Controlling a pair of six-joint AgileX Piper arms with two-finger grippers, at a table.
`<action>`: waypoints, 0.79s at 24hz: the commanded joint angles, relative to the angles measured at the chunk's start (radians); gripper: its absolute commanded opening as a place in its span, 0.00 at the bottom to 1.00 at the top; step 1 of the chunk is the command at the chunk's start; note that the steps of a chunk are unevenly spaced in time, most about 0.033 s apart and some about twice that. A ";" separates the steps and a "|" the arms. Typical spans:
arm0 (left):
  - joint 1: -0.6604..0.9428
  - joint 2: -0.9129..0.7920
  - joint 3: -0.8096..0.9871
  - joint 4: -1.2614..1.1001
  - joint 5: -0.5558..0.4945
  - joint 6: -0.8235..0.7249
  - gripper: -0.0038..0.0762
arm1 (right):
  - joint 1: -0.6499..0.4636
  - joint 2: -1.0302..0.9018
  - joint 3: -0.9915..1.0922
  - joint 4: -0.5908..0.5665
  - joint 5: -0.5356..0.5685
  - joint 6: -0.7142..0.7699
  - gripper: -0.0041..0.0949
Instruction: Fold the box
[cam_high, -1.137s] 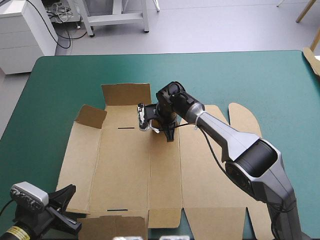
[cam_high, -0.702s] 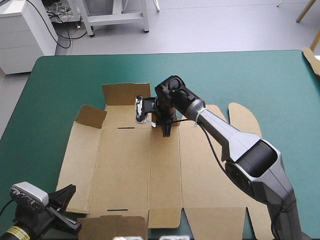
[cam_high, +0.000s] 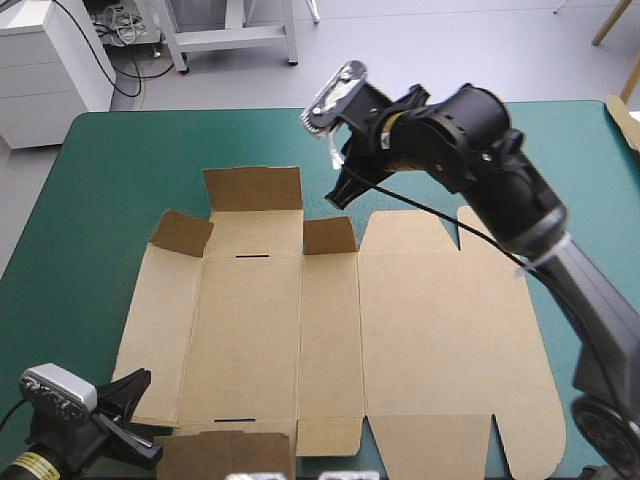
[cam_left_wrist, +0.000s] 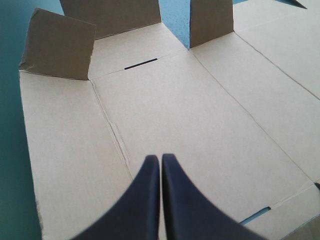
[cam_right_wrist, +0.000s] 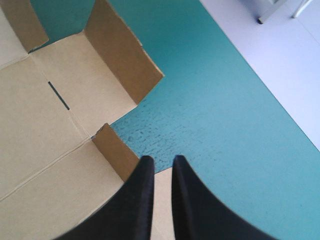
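The right gripper (cam_high: 341, 190), earlier pressed onto the far end of the narrow panel of the box (cam_high: 420, 320), had been lifted clear. It was held above the table (cam_high: 150, 150) just beyond the box's far edge, its jaws all but closed on nothing. The small flap (cam_high: 329, 235) there had been left standing. The box lay mid-table, otherwise mostly flat. The left gripper (cam_left_wrist: 160, 158), jaws closed and empty, was poised over the near left corner. That crease was judged set, with the walls not yet raised.

No readable text or labels, apparently.
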 joint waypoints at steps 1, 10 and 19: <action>-0.007 0.015 -0.021 -0.011 -0.069 0.000 0.04 | -0.004 -0.190 0.080 -0.083 -0.039 0.127 0.02; -0.007 0.015 -0.021 -0.015 -0.069 0.000 0.04 | -0.004 -0.574 0.565 -0.071 -0.044 0.257 0.02; -0.007 0.015 -0.021 -0.015 -0.069 0.000 0.04 | -0.004 -1.013 1.201 -0.063 -0.210 0.449 0.02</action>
